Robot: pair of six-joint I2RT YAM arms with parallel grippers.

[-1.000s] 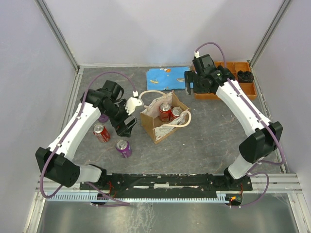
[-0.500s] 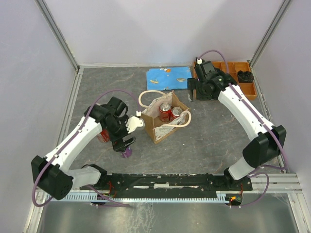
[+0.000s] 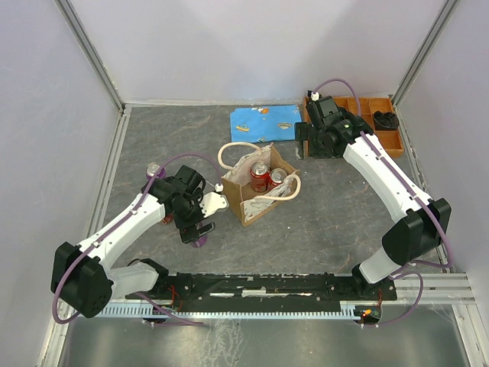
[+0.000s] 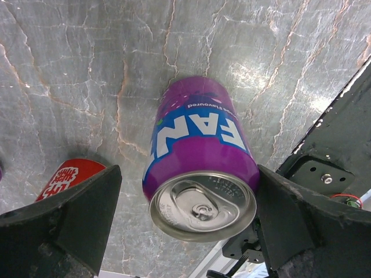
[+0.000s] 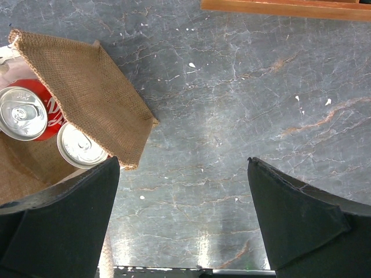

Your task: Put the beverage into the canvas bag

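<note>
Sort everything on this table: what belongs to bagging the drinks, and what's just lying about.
For the job: canvas bag; two red cans inside it; purple can, straddled by the open left gripper; loose red can nearby.
Lying about: blue sheet; orange tray; dark item in that tray.

Our white-and-black left arm (image 3: 126, 225) bends low and inward, its black two-finger left gripper (image 4: 188, 208) pointing down, jaws spread wide. Our right arm (image 3: 382, 176) stretches far forward, the right gripper (image 5: 182, 214) likewise gaping, facing downward.
</note>
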